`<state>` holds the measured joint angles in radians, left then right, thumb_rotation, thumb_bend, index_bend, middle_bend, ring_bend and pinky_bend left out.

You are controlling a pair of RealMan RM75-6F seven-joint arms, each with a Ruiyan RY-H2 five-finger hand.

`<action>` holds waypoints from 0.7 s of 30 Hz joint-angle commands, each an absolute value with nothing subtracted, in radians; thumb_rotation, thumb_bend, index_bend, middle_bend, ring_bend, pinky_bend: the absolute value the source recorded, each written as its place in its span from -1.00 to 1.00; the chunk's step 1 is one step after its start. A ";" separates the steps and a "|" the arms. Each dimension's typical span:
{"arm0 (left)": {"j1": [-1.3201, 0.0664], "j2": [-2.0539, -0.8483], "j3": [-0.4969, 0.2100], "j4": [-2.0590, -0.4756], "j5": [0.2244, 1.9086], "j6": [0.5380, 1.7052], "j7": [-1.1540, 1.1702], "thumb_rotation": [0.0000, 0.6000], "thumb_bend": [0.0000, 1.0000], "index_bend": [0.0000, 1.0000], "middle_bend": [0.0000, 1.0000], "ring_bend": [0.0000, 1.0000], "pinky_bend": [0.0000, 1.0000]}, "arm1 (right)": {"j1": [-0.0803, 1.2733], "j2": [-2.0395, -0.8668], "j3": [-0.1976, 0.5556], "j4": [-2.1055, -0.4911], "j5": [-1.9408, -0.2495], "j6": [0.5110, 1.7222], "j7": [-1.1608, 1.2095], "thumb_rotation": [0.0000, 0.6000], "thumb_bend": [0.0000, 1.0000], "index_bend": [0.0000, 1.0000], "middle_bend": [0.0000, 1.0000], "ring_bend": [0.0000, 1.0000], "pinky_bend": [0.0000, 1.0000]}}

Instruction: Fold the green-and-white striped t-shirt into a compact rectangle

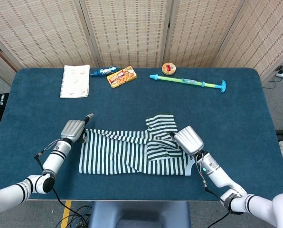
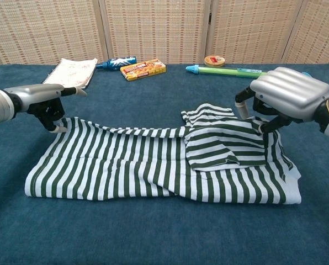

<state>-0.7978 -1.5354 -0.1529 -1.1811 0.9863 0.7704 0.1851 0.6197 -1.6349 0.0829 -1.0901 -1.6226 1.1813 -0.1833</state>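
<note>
Green-and-white striped t-shirt (image 1: 132, 153) spread flat on blue table (image 1: 236, 118). Left hand (image 2: 46, 102) at its left corner, empty, fingers apart. Right hand (image 2: 283, 99) pinching folded right edge.

The right robot hand (image 2: 286, 98) hides its fingertips behind the t-shirt (image 2: 159, 165); writing on the snack box (image 1: 121, 76) is too small to read.

- We see the striped t-shirt (image 1: 134, 153) lying flat on the blue table (image 1: 37, 118).
- Left hand (image 1: 73, 129) sits at its left edge.
- Right hand (image 1: 188, 140) covers its right edge.
</note>
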 commanded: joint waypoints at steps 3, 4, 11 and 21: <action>-0.781 -1.520 -0.160 -1.218 1.004 0.803 0.173 1.00 -0.29 -1.00 0.75 0.58 0.86 | 0.637 -1.662 0.094 -1.043 -1.607 1.168 -0.162 1.00 0.19 0.38 1.00 1.00 1.00; -0.778 -1.516 -0.161 -1.225 1.006 0.807 0.171 1.00 -0.29 -1.00 0.75 0.58 0.86 | 0.640 -1.668 0.096 -1.033 -1.604 1.166 -0.158 1.00 0.19 0.38 1.00 1.00 1.00; -0.769 -1.524 -0.181 -1.285 0.952 0.845 0.198 1.00 -0.29 -1.00 0.75 0.58 0.86 | 0.659 -1.711 0.103 -0.954 -1.583 1.144 -0.122 1.00 0.19 0.39 1.00 1.00 1.00; -0.760 -1.498 -0.161 -1.281 0.998 0.834 0.193 1.00 -0.31 -1.00 0.75 0.58 0.86 | 0.672 -1.748 0.121 -0.881 -1.523 1.092 -0.110 1.00 -0.38 0.02 1.00 1.00 1.00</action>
<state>-0.7603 -1.4982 -0.1615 -1.2814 0.9974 0.8344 0.1934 0.6708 -1.7452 0.1185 -0.8829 -1.5283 1.0966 -0.1105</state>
